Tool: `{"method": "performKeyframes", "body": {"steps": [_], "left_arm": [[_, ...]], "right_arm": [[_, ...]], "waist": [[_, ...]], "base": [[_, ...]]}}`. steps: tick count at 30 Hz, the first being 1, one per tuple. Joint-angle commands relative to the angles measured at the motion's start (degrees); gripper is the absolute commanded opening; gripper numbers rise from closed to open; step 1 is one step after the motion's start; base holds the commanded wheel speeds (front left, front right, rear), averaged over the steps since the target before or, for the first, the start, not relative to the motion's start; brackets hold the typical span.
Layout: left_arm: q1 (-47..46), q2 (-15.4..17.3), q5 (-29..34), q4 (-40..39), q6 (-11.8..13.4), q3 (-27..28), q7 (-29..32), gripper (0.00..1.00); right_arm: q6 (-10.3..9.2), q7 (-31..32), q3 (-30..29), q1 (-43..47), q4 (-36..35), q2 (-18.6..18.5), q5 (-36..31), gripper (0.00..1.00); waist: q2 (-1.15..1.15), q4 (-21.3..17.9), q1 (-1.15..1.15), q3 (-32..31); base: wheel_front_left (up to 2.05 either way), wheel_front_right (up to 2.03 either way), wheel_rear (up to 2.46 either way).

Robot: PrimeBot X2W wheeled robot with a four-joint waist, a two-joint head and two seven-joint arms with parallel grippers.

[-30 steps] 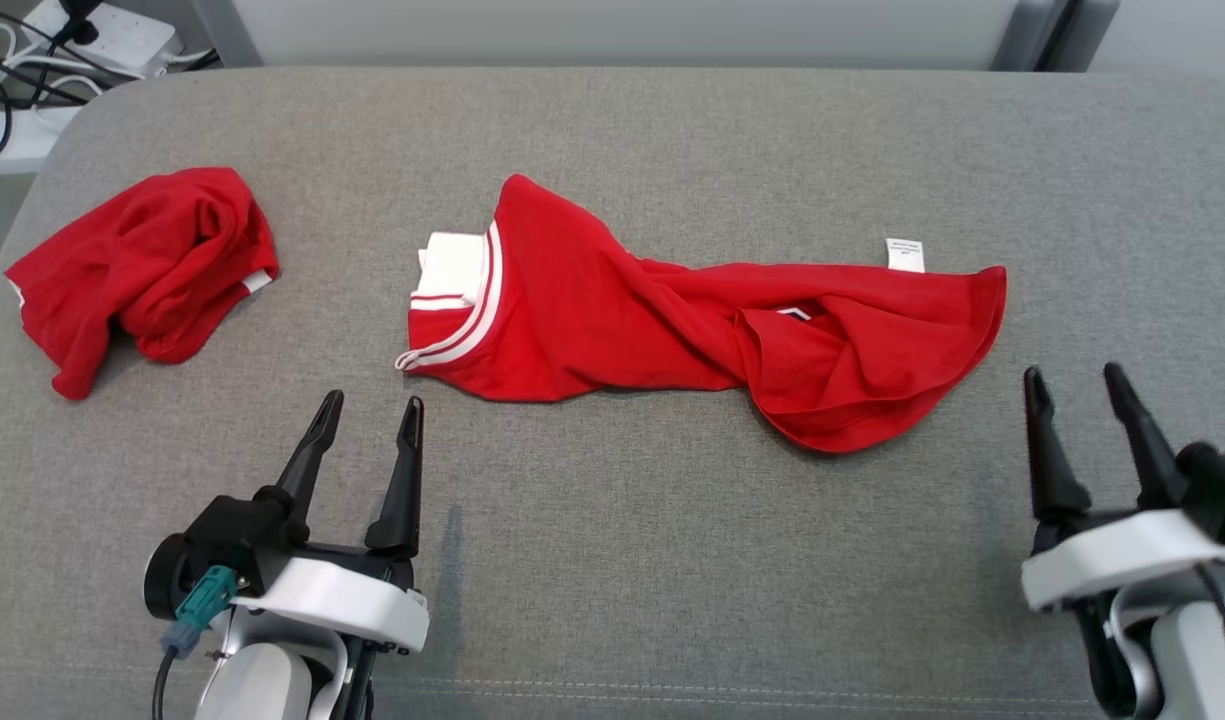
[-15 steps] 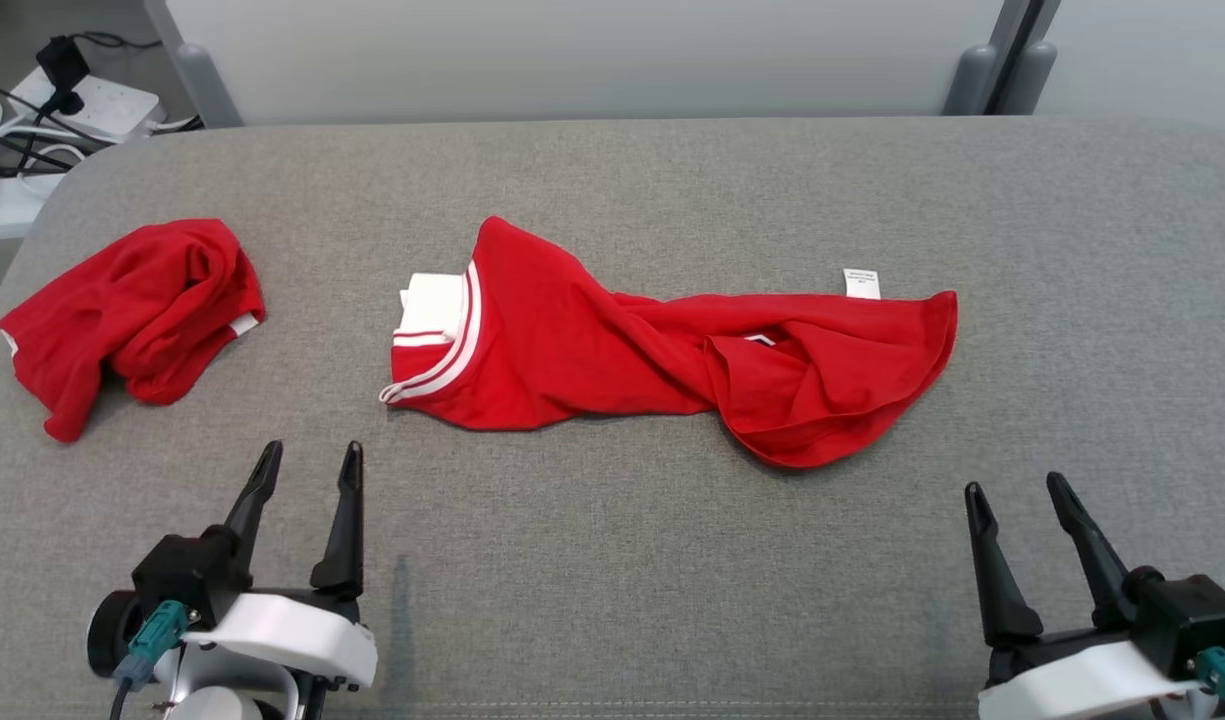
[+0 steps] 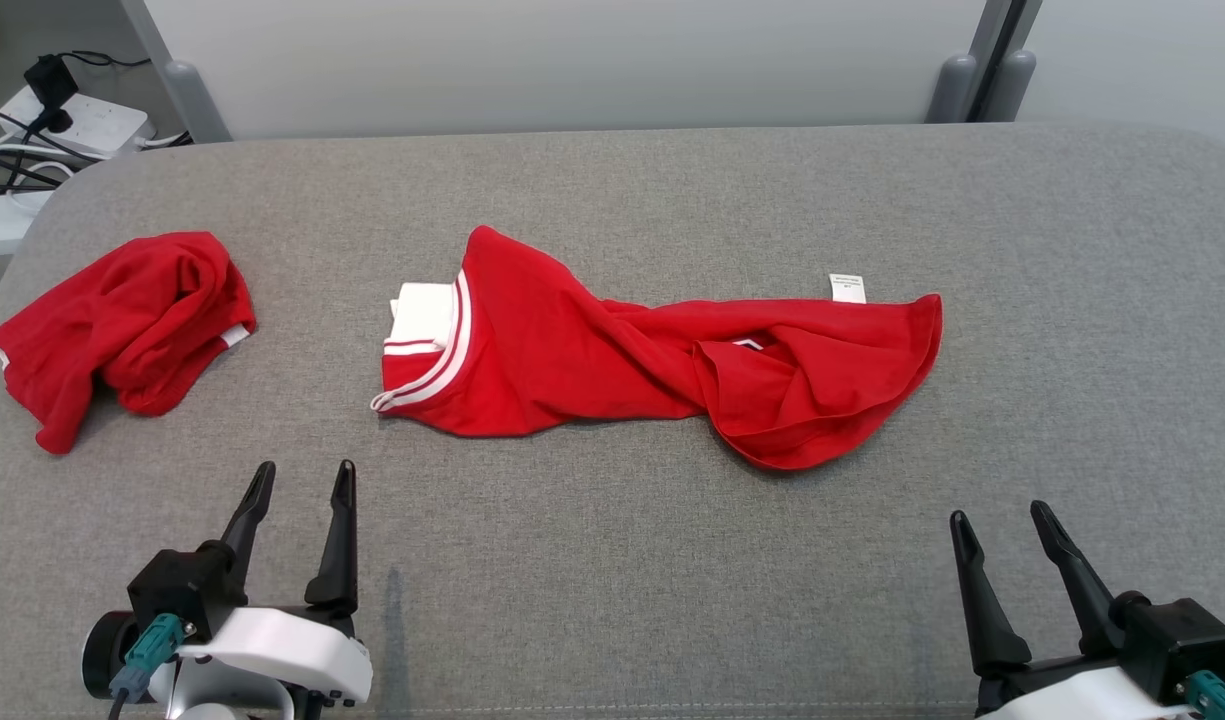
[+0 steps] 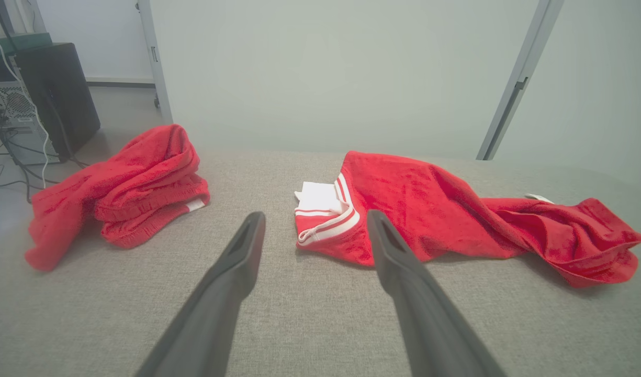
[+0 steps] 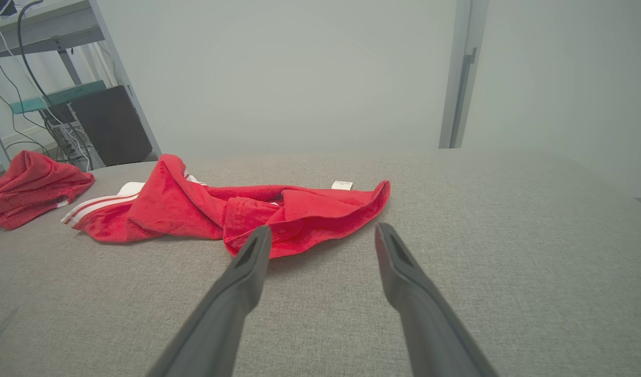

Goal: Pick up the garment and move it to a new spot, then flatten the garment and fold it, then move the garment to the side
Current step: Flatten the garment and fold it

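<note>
Red cloth garment (image 3: 572,350), rumpled long strip, on grey woven pad (image 3: 612,600); L+R jaws gaping, empty.

head: high, downward | wrists: low, forward | shared: middle garment (image 3: 572,350)

Bright, even, diffuse light with no glare. The head view is sharp; soft thin shadows edge the garment (image 3: 572,350), and a faint dark streak lies on the worktop (image 3: 612,600) beside the left hand (image 3: 305,468). The wrist views are wide-angle and hazy toward the wall (image 4: 325,78), their near fingers (image 4: 226,293) blurred and stretched
</note>
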Motion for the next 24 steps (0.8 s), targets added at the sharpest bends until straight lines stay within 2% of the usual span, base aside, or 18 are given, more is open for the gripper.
{"method": "performKeyframes", "body": {"steps": [1,8,12,18,24], "left_arm": [[-1.33,1.21,-0.51,-1.55,0.66,1.93,0.05,1.0],[-1.66,1.36,-1.49,-1.81,0.5,1.76,1.29,1.0],[-4.36,2.27,-2.96,-1.66,-0.12,2.17,4.43,1.0],[-12.95,5.24,-5.3,-0.25,-2.47,2.07,12.83,1.0],[-24.42,8.13,-9.16,5.42,-5.8,1.14,23.39,1.0]], "right_arm": [[0.24,0.13,1.69,-0.94,-1.94,-0.51,0.23,1.0],[0.24,0.29,1.81,-1.32,-1.75,-0.48,0.83,1.0],[0.24,1.17,2.06,-2.9,-1.57,-0.68,0.33,1.0],[0.24,2.8,1.84,-9.24,0.7,-4.73,1.56,1.0],[0.24,4.74,3.39,-19.54,7.44,-9.27,4.97,1.0]], "waist": [[0.0,0.06,0.0,0.02],[0.0,-0.04,0.0,0.26],[0.0,-0.26,0.0,1.29],[0.0,-1.34,0.0,3.96],[0.0,-3.46,0.0,7.51]], "base": [[0.0,0.0,0.0],[0.0,0.0,0.0],[0.0,0.0,0.0],[0.0,0.0,0.0],[0.0,0.0,0.0]]}}
